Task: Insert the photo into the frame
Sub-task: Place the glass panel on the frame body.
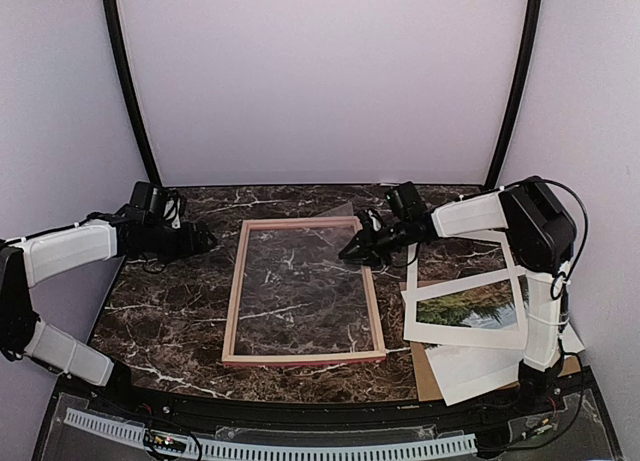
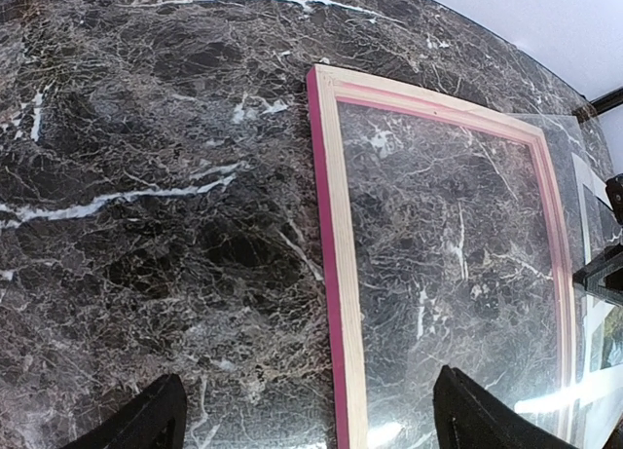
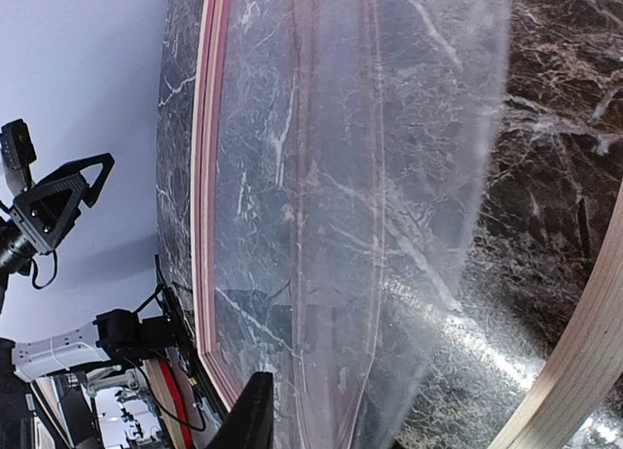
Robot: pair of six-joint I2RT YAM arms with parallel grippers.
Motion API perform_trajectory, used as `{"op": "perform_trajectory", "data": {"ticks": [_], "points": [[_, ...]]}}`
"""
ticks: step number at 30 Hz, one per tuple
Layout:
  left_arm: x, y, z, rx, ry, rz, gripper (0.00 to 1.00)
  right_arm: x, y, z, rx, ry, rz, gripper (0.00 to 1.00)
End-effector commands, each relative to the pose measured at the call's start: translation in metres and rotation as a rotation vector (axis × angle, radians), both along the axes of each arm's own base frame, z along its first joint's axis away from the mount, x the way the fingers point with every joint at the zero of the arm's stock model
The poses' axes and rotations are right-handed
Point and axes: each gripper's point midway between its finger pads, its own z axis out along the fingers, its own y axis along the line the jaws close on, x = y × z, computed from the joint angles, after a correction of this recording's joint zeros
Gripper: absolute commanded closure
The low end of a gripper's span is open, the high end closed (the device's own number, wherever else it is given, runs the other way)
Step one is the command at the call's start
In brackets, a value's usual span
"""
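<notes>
My left gripper (image 1: 207, 239) hangs spread open beside the frame (image 1: 233, 301). I can't tell whether my right gripper (image 1: 351, 250) grips the clear pane (image 3: 409, 128).

One frame (image 1: 232, 296); one photo (image 1: 470, 307); one clear pane (image 3: 370, 225); one white mat board (image 1: 412, 269); one brown backing board (image 1: 424, 377); one white sheet (image 1: 472, 373); two hands: left hand (image 1: 207, 239), right hand (image 1: 350, 251); one bench (image 1: 170, 311).
</notes>
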Motion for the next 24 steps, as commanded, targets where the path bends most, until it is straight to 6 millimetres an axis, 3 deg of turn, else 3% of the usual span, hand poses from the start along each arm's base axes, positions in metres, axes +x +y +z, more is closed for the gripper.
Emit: {"op": "perform_trajectory", "data": {"ticks": [1, 14, 24], "points": [[0.001, -0.015, 0.003, -0.031, -0.018, -0.032, 0.09, 0.012, 0.006, 0.01, 0.023, -0.058, 0.003, 0.75], [-0.003, -0.054, -0.001, -0.061, -0.015, -0.111, 0.09, 0.023, -0.006, 0.007, -0.119, -0.09, -0.039, 0.63], [-0.008, -0.107, -0.006, -0.105, -0.015, -0.22, 0.09, 0.026, -0.011, 0.005, -0.18, -0.1, -0.054, 0.6]]}}
